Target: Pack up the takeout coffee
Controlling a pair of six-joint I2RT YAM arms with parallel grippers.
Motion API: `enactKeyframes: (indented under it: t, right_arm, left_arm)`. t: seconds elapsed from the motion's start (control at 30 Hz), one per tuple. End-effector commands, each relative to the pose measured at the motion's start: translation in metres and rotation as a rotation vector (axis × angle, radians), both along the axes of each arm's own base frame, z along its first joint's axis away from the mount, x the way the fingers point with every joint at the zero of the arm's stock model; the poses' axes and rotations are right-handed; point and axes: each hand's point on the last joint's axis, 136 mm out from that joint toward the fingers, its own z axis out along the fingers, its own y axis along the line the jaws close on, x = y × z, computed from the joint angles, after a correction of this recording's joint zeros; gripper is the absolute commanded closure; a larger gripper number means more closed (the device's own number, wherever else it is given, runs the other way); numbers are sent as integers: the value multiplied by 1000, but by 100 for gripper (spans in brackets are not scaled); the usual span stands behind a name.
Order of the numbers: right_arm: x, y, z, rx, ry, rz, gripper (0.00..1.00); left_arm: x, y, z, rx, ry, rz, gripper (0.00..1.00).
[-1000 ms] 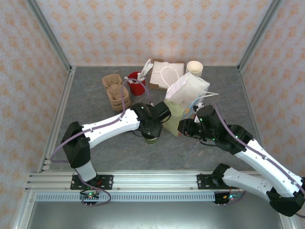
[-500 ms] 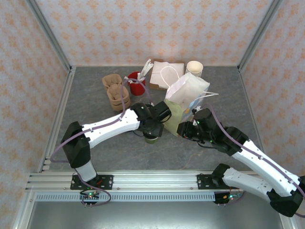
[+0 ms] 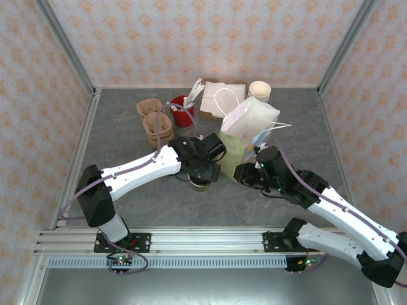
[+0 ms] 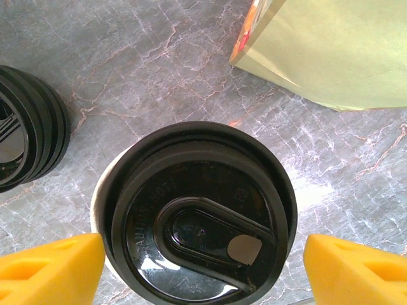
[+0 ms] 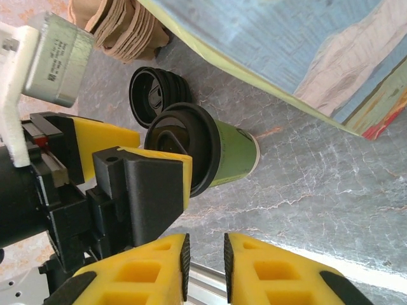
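Step in hand: release of the lid just set on the cup. The left claw (image 4: 203,254) is down over the coffee cup (image 4: 203,235), fingers (image 4: 54,267) spread to either side of the lid, nothing pinched. The cup stands upright near mid tabletop (image 3: 191,210), just left of the paper bag (image 3: 245,124).

Next move, by judgement: straighten the askew lid and press it down onto the cup, leaving the cup on the table. The bag's mouth can't be made out from these views and needs checking before insertion.

Surroundings, L to R:
- Brown cup trays (image 3: 154,124) toward the far-left part, well apart.
- Lid stack (image 4: 25,136) near the cup's left, close to the left finger's path; risk of a nudge.
- Right claw (image 5: 206,254) just right of the cup beside the bag base, fingers nearly together, empty; it crowds the route.
- Cream cups (image 3: 259,90) at the far edge, no obstruction.
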Motion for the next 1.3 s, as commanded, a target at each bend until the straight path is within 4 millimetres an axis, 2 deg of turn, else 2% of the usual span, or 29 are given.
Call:
enactKeyframes:
  t: [0.0,0.2,0.43,0.63,0.8,1.0,1.27]
  right_arm:
    - [4,3,-1,18,-14,-25,77]
    - [3,8,-7,11,-5,-24,77]
    - [1,35,-11,24,-24,-2,77]
    - [3,43,-20,67,-27,-46,70]
    - [9,51,-26,88,-33,-66,63]
    - [19,61,-28,95,-57,-76,62]
    - [32,68,-40,66,-77,-102,57]
  left_arm:
    - [2,10,6,18,-22,21,18]
    - [2,17,17,3,-43,34,17]
    - [5,35,34,-105,-75,100,16]
    - [6,49,23,-229,-68,168,15]
    - [4,45,12,-344,-49,174,15]
    - [3,46,-1,-428,-34,211,16]
    - [3,44,-2,-498,-40,217,16]
